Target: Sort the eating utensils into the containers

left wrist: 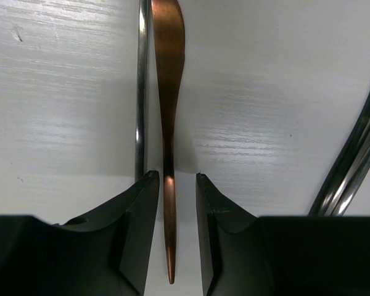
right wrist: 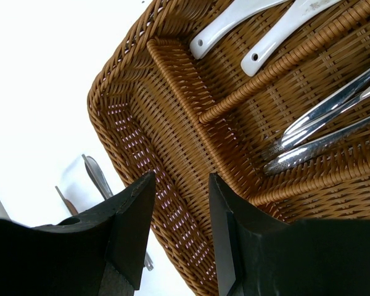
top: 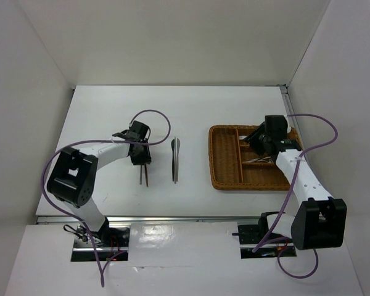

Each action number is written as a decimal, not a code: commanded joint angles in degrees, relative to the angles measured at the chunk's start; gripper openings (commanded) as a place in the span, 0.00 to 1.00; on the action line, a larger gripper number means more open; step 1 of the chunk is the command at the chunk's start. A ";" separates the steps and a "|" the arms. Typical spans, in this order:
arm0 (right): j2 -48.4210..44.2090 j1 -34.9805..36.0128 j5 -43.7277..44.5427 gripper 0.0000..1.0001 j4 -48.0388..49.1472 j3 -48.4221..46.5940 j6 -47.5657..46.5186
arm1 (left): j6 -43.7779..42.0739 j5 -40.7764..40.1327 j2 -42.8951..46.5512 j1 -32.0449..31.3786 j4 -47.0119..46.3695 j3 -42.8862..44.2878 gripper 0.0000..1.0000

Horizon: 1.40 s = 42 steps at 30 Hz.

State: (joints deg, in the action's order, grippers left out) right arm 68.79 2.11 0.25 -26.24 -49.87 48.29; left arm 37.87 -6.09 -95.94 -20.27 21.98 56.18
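A thin brown knife (left wrist: 168, 123) lies on the white table, its handle between the fingers of my left gripper (left wrist: 172, 179). The jaws are open, with a narrow gap on each side of it. A silver utensil lies just left of it. From above, the left gripper (top: 140, 159) sits over these two utensils. Silver utensils (top: 176, 159) lie to their right. My right gripper (right wrist: 182, 182) hangs open and empty over a long empty compartment of the wicker tray (right wrist: 123, 117). Two white soup spoons (right wrist: 234, 24) and silver utensils (right wrist: 327, 120) lie in other compartments.
The wicker tray (top: 225, 182) stands on the right half of the table, with the right gripper (top: 254, 139) above it. White walls close in the table on three sides. Purple cables loop over both arms.
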 commanded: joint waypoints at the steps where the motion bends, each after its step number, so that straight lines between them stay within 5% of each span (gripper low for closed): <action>1: -0.59 0.44 0.72 0.47 1.54 0.12 -0.04 | 0.01 0.37 -2.49 0.06 -0.18 0.15 0.43; 24: -2.17 0.44 -0.34 0.47 2.68 2.67 0.49 | -6.75 -3.84 -13.12 -4.60 11.42 9.11 0.16; 30: -3.32 0.97 -7.61 0.42 6.37 3.20 -4.60 | -6.75 -4.90 -14.54 -6.27 12.12 10.26 0.12; 42: -5.25 19.84 -11.15 0.43 17.43 3.98 -15.25 | -2.97 -1.21 -3.65 -6.27 10.89 13.59 0.10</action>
State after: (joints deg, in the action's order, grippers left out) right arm 66.37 17.61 -9.72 -16.16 -46.72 37.39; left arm 33.30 -10.02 -104.14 -26.09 32.40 67.83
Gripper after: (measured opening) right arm 0.428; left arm 0.231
